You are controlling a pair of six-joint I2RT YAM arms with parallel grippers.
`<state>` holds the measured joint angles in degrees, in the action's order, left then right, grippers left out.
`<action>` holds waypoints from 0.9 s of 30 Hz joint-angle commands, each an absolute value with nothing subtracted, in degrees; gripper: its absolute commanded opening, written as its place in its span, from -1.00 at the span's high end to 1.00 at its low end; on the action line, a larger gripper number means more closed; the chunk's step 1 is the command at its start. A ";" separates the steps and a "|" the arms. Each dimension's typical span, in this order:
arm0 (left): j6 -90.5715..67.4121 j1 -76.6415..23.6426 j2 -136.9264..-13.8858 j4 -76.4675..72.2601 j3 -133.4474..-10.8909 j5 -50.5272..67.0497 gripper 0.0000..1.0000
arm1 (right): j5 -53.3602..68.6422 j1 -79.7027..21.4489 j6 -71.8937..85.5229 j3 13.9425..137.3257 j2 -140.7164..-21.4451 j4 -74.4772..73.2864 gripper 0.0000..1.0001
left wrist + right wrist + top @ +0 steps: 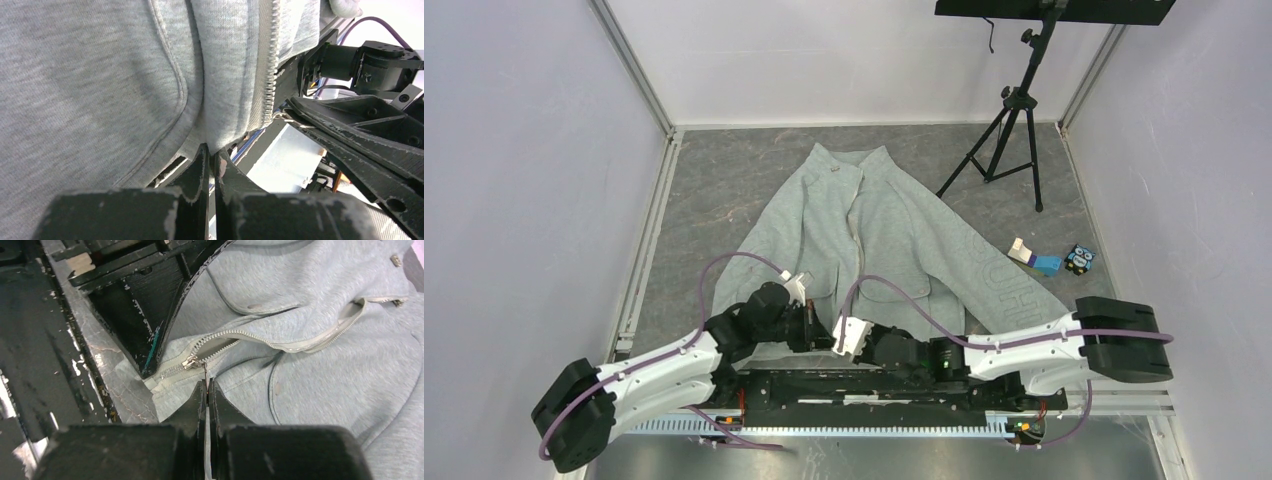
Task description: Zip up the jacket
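Right gripper [206, 390] pinched tight on zipper pull [204, 372] at near hem, left gripper [211, 159] clamped on jacket [894, 230] hem just left, jacket spread on table [724, 190], collar far, zipper largely open

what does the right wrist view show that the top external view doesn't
Only the right wrist: the zipper slider near the hem, its pull pinched in the shut right tool, teeth parted beyond it. Only the top: the lettered sleeve, a tripod, small blue objects. Both: the grey jacket, mostly unzipped.
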<state>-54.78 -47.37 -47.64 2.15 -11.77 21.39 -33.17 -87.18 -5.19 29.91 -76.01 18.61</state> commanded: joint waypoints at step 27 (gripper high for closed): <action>-54.99 -49.59 -48.94 10.73 -10.25 19.26 0.96 | -27.16 -41.79 -26.01 72.84 -109.85 38.20 1.00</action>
<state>-54.00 -47.94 -49.36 4.38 -12.62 16.43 -27.11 -47.66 -19.66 60.88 -104.79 29.28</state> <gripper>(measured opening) 0.048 0.006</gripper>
